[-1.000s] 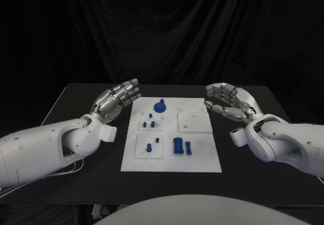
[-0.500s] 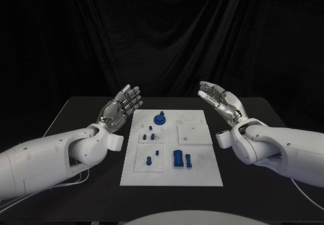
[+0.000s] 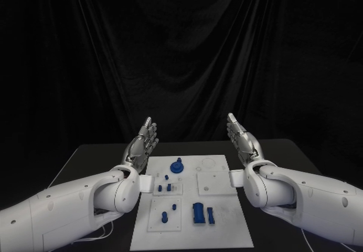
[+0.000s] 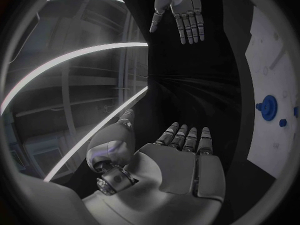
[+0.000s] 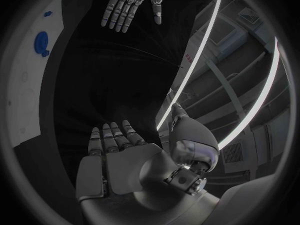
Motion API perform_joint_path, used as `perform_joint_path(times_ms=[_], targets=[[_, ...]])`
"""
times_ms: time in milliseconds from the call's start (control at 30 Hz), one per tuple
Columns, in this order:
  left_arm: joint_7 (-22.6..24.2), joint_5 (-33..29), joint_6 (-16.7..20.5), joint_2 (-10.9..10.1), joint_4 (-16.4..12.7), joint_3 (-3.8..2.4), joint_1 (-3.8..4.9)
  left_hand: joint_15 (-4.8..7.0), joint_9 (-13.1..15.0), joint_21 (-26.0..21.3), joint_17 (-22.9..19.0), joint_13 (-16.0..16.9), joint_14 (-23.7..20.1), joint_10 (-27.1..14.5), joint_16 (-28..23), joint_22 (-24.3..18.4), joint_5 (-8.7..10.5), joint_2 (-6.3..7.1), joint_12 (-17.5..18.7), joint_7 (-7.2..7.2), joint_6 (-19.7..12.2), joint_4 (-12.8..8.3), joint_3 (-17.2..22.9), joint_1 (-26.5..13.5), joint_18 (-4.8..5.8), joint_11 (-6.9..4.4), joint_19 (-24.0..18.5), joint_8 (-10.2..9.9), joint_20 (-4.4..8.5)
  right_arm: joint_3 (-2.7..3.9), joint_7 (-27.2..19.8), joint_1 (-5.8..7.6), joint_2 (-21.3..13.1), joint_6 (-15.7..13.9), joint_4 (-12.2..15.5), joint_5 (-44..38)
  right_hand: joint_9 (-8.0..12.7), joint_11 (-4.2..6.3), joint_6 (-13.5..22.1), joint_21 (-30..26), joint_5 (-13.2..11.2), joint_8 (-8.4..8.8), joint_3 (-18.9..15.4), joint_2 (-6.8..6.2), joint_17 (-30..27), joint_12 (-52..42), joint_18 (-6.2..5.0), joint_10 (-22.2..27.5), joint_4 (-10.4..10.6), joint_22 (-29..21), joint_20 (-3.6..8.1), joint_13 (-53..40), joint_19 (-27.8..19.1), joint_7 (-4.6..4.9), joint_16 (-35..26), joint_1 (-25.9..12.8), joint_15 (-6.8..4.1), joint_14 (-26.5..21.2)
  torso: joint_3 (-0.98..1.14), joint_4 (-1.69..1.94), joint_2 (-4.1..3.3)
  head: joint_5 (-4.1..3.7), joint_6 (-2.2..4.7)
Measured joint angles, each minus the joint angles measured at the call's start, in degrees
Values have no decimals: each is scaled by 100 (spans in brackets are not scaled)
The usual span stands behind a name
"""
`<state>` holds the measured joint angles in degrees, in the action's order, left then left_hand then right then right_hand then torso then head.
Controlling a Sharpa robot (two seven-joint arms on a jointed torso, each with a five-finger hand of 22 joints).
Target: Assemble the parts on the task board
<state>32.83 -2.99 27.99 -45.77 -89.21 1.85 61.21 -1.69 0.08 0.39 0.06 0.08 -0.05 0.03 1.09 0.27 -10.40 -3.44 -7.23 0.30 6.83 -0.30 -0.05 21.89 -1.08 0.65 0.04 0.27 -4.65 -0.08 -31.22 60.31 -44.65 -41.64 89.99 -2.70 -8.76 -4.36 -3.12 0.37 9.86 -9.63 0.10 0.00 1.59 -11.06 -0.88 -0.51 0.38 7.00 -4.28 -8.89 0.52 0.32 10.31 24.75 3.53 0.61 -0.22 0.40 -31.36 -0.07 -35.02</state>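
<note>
Head view: the task board [image 3: 219, 223] is a flat, matte white rectangular plate lying in the middle of the black table [image 3: 291, 157], its long axis running straight away from the robot. Square raised panels divide its surface, and faint round outlines mark the far right panel. The parts are small, smooth blue pieces. A round disc-shaped part [image 3: 177, 167] with a stub on top stands at the far left of the board. Short pegs [image 3: 166, 186] stand upright just nearer than it, and two more pegs [image 3: 168, 211] stand on the near left panel. A rectangular blue block [image 3: 199, 213] lies on the near middle of the board with its long axis along the board's length, and a slimmer blue piece [image 3: 211, 214] lies just beside it, parallel. No writing can be read on the board or parts.

Both hands are raised above the far end of the table, one on each side of the board, holding nothing. The left hand [image 3: 142, 144] has its silver, segmented metal fingers straight and pointing forward, palm turned inward. The right hand [image 3: 242, 139] mirrors it, fingers extended forward and empty. In the left wrist view the left hand [image 4: 184, 157] shows a smooth grey palm with its fingers stretched out, and the disc-shaped part [image 4: 269, 107] sits on the white board [image 4: 272, 60]. The right wrist view likewise shows the right hand [image 5: 119, 157] flat and spread.
</note>
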Motion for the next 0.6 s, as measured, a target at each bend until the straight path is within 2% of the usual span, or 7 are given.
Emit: perform_joint_path(times_ms=[33,100,167,233,367,433,600], targets=[[-38,24,196,22,-14,-38,-22,21,-1,0,0,-1,14,0,0,-4,44,40,24,0,-1,0,0,-103,33,0,0,0,62,0,10,0,0,-23,-3,41,36,69,51,0,-43,40,0,1,-26,46,0,5,0,-28,64,38,-2,-8,-40,-102,-55,-10,4,-7,3,1,18],[-92,56,464,51,-30,-90,-47,58,-1,0,0,-2,-3,0,-43,-6,120,122,87,-10,-70,0,0,-273,32,0,-2,0,170,0,23,-1,-2,-53,-4,90,105,169,119,0,-116,116,0,0,-64,132,0,19,0,-83,168,107,-18,-19,-123,-294,-140,-25,11,-21,9,7,48],[-148,92,742,74,-44,-134,-69,78,-2,0,0,-2,17,0,-44,-12,208,192,139,-9,-114,0,0,-448,33,0,0,0,265,0,34,-1,-2,-79,-4,136,174,244,165,0,-197,190,0,1,-94,217,0,41,0,-139,240,177,-35,-13,-207,-490,-200,-43,15,-27,12,9,57],[-194,121,967,88,-54,-162,-86,99,-2,0,0,-2,-4,0,-50,-15,273,237,220,-16,-219,0,0,-585,32,0,-9,0,294,0,43,-1,-2,-99,-4,170,229,294,197,0,-260,250,0,1,-112,288,-1,29,0,-231,277,233,-27,-36,-273,-646,-218,-38,17,-32,14,9,61],[-260,163,1254,99,-61,-176,-97,106,-2,0,0,-2,4,-18,-67,-18,389,287,447,-20,-433,0,0,-831,31,-18,-9,0,355,0,54,-1,-2,-124,-4,213,336,345,229,0,-372,361,0,0,-133,415,-1,39,0,-449,326,333,-38,-28,-387,-926,-266,-45,20,-37,16,9,64],[-284,176,1331,99,-61,-177,-97,119,-2,0,1,-2,17,-20,-67,-18,443,304,527,-30,-501,-1,0,-936,32,-19,7,0,379,0,57,-1,-2,-133,-4,226,456,345,241,0,-420,411,0,0,-138,468,-1,39,0,-517,357,443,-50,-40,-436,-1047,-284,-62,20,-38,17,7,65],[-325,198,1457,99,-61,-177,-97,119,-1,0,1,-1,17,1,-67,-18,666,330,623,-30,-562,-1,0,-1156,31,-40,-9,0,395,0,63,-1,-2,-146,-4,252,689,387,261,0,-686,684,0,3,-144,642,-2,39,0,-552,357,686,-50,-20,-679,-1307,-287,-66,21,-39,18,5,65]])
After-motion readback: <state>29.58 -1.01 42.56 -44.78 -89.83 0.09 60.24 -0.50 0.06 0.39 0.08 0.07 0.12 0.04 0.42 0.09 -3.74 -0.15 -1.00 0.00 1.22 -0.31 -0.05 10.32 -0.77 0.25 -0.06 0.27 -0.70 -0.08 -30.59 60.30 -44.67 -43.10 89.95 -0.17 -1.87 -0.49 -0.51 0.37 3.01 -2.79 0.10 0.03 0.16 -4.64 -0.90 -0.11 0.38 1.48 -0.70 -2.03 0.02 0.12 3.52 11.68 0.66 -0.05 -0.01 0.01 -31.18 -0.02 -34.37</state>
